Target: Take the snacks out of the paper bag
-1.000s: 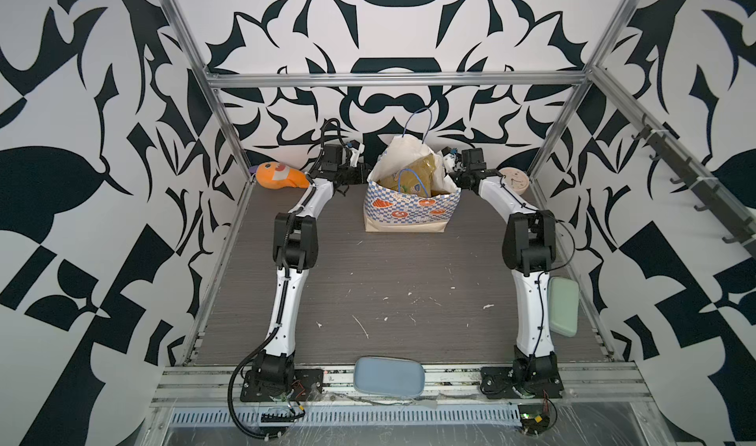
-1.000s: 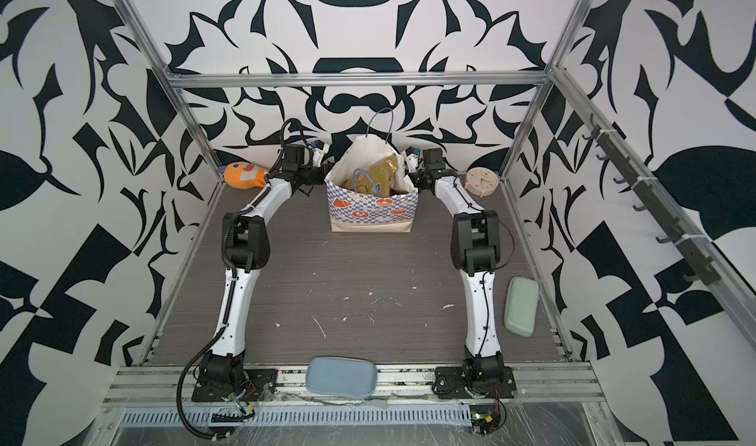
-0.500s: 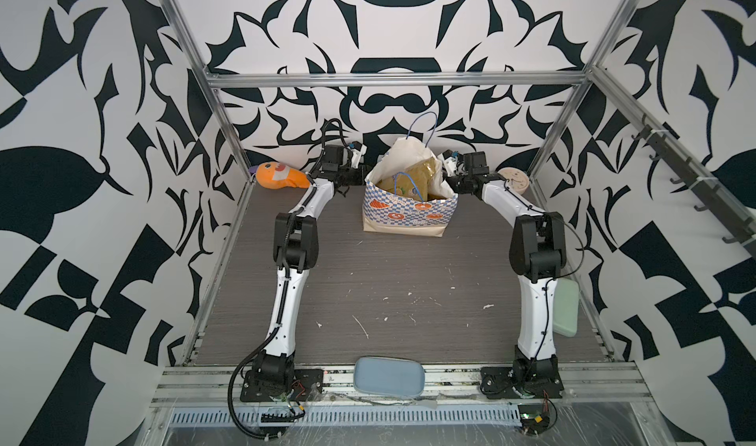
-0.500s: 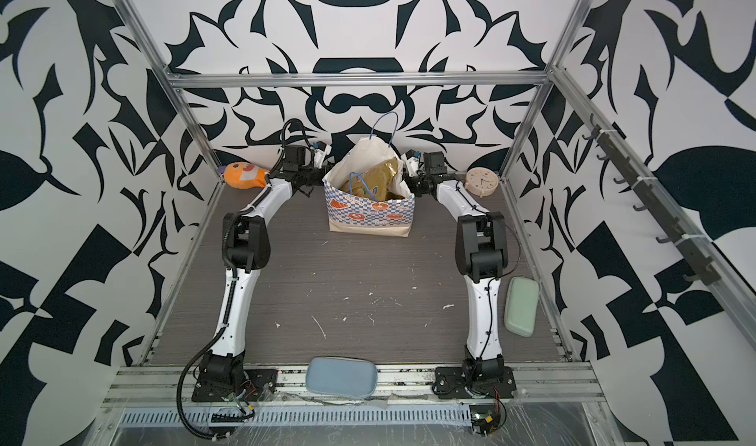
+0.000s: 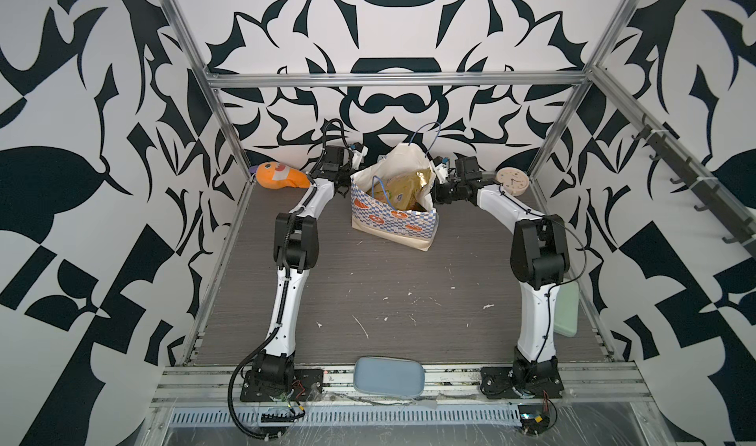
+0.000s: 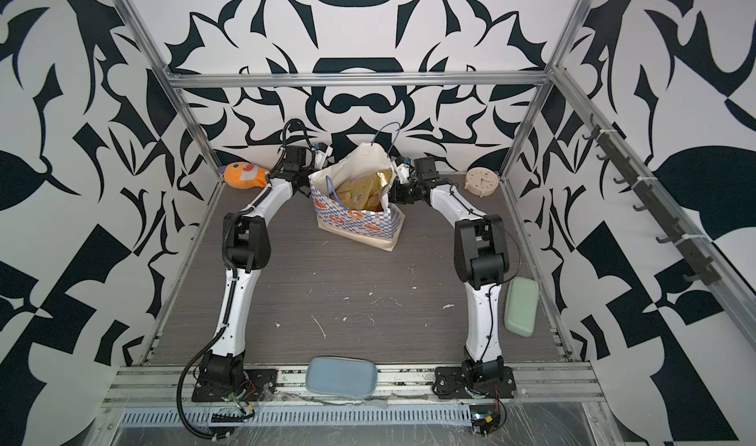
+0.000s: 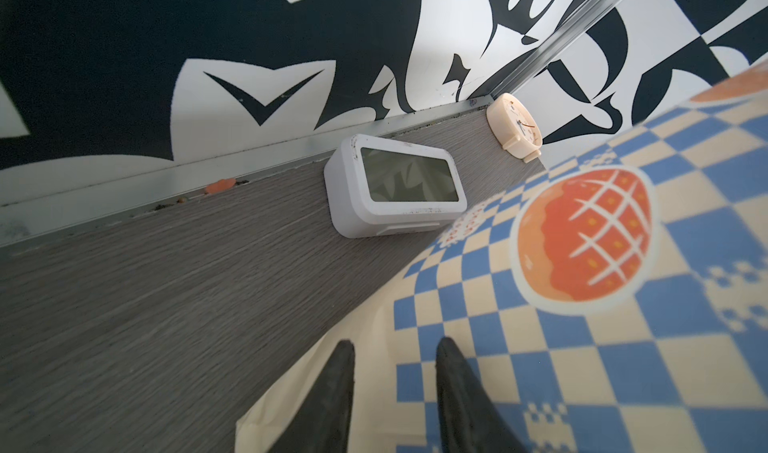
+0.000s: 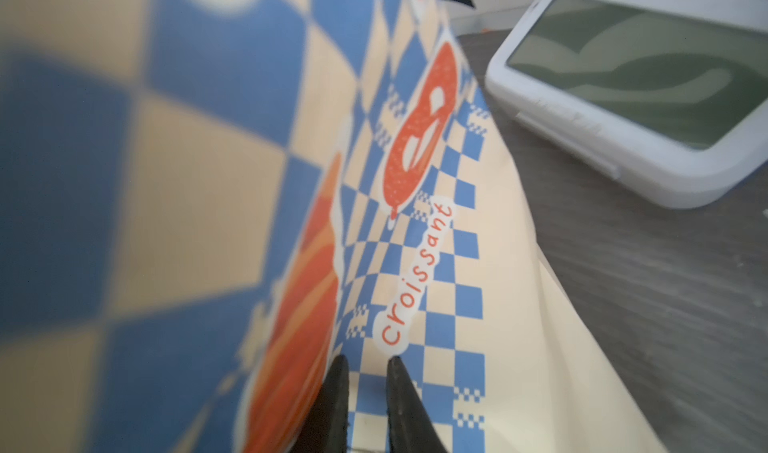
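Note:
The paper bag (image 5: pixel 392 219) (image 6: pixel 356 223) stands skewed at the back of the table, its mouth open. An olive-gold snack packet (image 5: pixel 403 188) (image 6: pixel 362 188) shows inside; other snacks are hidden. My left gripper (image 5: pixel 345 186) (image 6: pixel 304 186) sits low against the bag's left side. In the left wrist view it (image 7: pixel 395 355) is open, with the bag's cream base band (image 7: pixel 374 388) behind the gap. My right gripper (image 5: pixel 439 192) (image 6: pixel 394 194) is at the bag's right side. In the right wrist view it (image 8: pixel 365 365) stands narrowly open over the checkered wall (image 8: pixel 436 326), by a crease.
A white digital clock (image 7: pixel 395 189) (image 8: pixel 631 89) lies behind the bag. A round cream clock (image 5: pixel 512 181) (image 6: pixel 482 182) stands in the back right corner. An orange plush toy (image 5: pixel 280 176) lies back left. There is a blue case (image 5: pixel 388 376) at the front edge and a green case (image 6: pixel 520 305) at the right.
The bag has shifted left and twisted, its right bottom corner swinging toward the front. The right gripper has moved left along the bag's side. The left arm has barely moved.

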You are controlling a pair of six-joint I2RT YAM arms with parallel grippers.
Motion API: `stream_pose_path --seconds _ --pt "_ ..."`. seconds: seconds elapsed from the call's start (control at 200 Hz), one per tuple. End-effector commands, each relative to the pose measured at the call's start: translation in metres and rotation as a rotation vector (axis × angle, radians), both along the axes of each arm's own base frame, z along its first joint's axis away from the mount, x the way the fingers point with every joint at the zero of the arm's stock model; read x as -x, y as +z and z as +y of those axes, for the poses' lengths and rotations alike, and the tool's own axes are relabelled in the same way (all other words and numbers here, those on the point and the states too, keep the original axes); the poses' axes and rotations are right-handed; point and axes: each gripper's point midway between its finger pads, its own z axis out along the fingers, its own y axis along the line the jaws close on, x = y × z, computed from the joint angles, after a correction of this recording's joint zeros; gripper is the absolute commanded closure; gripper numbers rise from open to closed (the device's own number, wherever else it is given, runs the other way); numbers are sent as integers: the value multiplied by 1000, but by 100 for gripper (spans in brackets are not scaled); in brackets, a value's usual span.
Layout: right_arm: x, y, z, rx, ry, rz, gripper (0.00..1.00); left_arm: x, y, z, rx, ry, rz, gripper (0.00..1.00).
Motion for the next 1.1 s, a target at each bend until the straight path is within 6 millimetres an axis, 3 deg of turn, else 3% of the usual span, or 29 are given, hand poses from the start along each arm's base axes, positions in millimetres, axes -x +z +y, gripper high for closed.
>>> stream_pose_path --seconds 0.0,0.08,0.255,0.37,0.495,0.64,0.845,0.985,1.095 --pt "10 49 4 48 -23 -133 78 15 -3 -10 13 -72 17 64" --pt "5 64 -12 110 -119 -172 77 20 -2 -14 32 -99 19 65" --pt "-7 76 -77 180 -400 -156 75 45 8 -17 36 -146 -6 72" --pt "-9 73 -112 123 -498 -147 73 62 18 -10 31 -124 -51 71" --pt "-17 56 -128 77 -506 -80 73 73 27 -4 21 -101 -73 71" --pt "-30 34 -118 68 -440 -47 73 65 25 7 -13 -60 -82 71" --pt "-69 30 -85 -22 -252 -103 71 42 42 28 25 24 -96 72" --pt "-82 29 -49 -68 -143 -110 71 39 58 34 7 65 -132 72" --pt "-83 30 -15 -124 -42 -116 71 38 68 57 -8 166 -179 72"
